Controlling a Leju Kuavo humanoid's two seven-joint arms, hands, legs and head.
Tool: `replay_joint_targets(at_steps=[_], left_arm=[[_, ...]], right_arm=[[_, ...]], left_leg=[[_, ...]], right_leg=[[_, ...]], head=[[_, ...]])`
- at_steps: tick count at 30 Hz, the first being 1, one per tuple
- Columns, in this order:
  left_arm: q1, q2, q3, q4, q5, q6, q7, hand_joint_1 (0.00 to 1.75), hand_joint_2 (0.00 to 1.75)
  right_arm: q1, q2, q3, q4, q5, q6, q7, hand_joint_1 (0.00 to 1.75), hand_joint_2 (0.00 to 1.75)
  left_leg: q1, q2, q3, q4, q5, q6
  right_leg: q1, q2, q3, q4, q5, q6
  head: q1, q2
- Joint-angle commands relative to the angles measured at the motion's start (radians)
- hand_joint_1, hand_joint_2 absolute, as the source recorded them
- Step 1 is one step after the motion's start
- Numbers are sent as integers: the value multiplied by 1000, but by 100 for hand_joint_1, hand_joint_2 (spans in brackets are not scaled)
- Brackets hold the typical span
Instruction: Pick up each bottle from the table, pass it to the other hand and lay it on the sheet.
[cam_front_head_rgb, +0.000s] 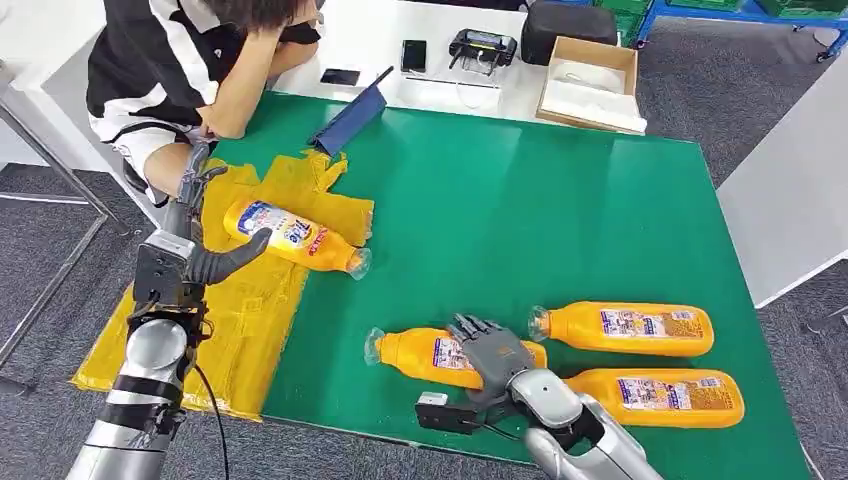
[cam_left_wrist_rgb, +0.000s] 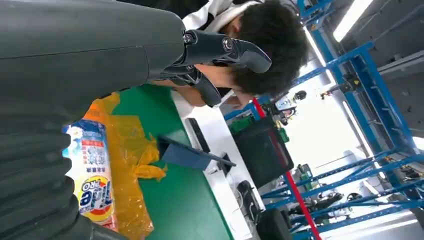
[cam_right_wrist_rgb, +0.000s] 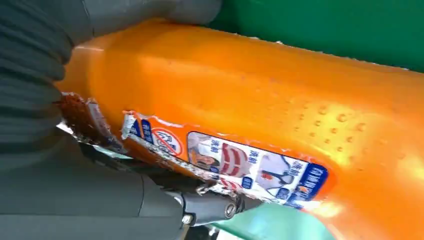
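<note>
**Right hand on a table bottle, left hand free beside the sheet**

Head view: right hand (cam_front_head_rgb: 492, 352) is lying over the near-left bottle (cam_front_head_rgb: 420, 355) on the green table (cam_front_head_rgb: 520, 210). Whether it is gripping, cannot tell. Left hand (cam_front_head_rgb: 195, 215) is hovering, fingers apart, beside the sheet bottle (cam_front_head_rgb: 295, 236) on the yellow sheet (cam_front_head_rgb: 250, 300).

Left wrist view: fingers (cam_left_wrist_rgb: 220, 50) are spreading, holding nothing.

Right wrist view: the hand is pressing against the orange bottle.

1. Looks like a robotics lab or test workshop, not anybody's home.
2. Work surface is a green mat (cam_front_head_rgb: 560, 200) laid over a white table (cam_front_head_rgb: 440, 85), classic bench setup.
3. Grey carpet floor (cam_front_head_rgb: 50, 240) all around it.
4. Blue metal racking (cam_left_wrist_rgb: 370, 150) runs up toward strip lights in the left wrist view.
5. Phones (cam_front_head_rgb: 413, 55), a cardboard box (cam_front_head_rgb: 590, 85) and a black case (cam_front_head_rgb: 565, 25) sit on the far side, with a person (cam_front_head_rgb: 200, 70) sitting at the table's corner.
</note>
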Motion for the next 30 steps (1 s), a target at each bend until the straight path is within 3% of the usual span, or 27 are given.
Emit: replay_joint_targets(at_steps=[1, 2, 4, 8, 12, 14, 17, 21, 25, 30], left_arm=[[-33, -21, -11, 45, 4, 5, -10, 0, 175], [-31, -21, -12, 42, 4, 5, 4, 0, 175], [-27, -21, -18, 42, 3, 6, 6, 0, 175], [-11, -28, -39, 14, 24, -4, 31, 0, 175], [15, -20, -120, -38, 98, -115, 93, 0, 175], [20, -20, -133, -48, 99, -114, 95, 0, 175], [20, -15, -136, -47, 109, -123, 101, 0, 175], [46, 22, -210, -85, 205, -260, 115, 0, 175], [70, 67, -289, -114, 232, -337, 162, 0, 175], [83, 76, -317, -136, 320, -412, 159, 0, 175]], right_arm=[[-51, 12, 29, 132, -19, -3, -20, 154, 175], [-48, 15, 21, 126, -27, 0, -11, 175, 175], [-23, 28, -28, 108, -73, -58, -16, 175, 175], [88, 71, -187, -80, -162, -338, -90, 175, 175], [232, 101, -360, -313, -283, -615, -282, 175, 175], [242, 94, -375, -341, -290, -606, -285, 175, 175], [241, 103, -383, -328, -296, -617, -303, 175, 175], [265, 131, -467, -380, -447, -742, -464, 175, 175], [269, 143, -519, -406, -549, -728, -503, 175, 175], [232, 147, -520, -362, -627, -671, -518, 175, 175]], left_leg=[[1, -1, 6, 0, -2, -2], [1, -1, 4, 0, -1, -2], [1, -1, 5, 0, -1, -2], [1, -3, 6, 0, -2, -2], [1, -4, 6, 1, -4, -2], [0, -4, 2, 0, -1, -1], [1, -5, 7, 2, -5, -2], [0, -4, 2, 1, -4, -3], [0, -4, 6, 1, -6, -4], [0, -1, 8, 1, -6, -4]], right_leg=[[1, 2, 7, -1, -2, -2], [0, 1, 5, -1, -1, -2], [0, 1, 5, -1, -1, -2], [0, 0, 7, 0, -3, -2], [0, -1, 7, 1, -5, -2], [-1, -2, 2, 0, -2, -1], [0, 0, 9, 1, -6, -2], [-1, 0, 3, 0, -3, -2], [0, 2, 7, 0, -5, -3], [0, 4, 8, 0, -5, -3]], head=[[0, 0], [0, 0], [0, 0], [0, 0], [0, 0], [0, 0], [0, 0], [0, 0], [0, 0], [0, 0]])
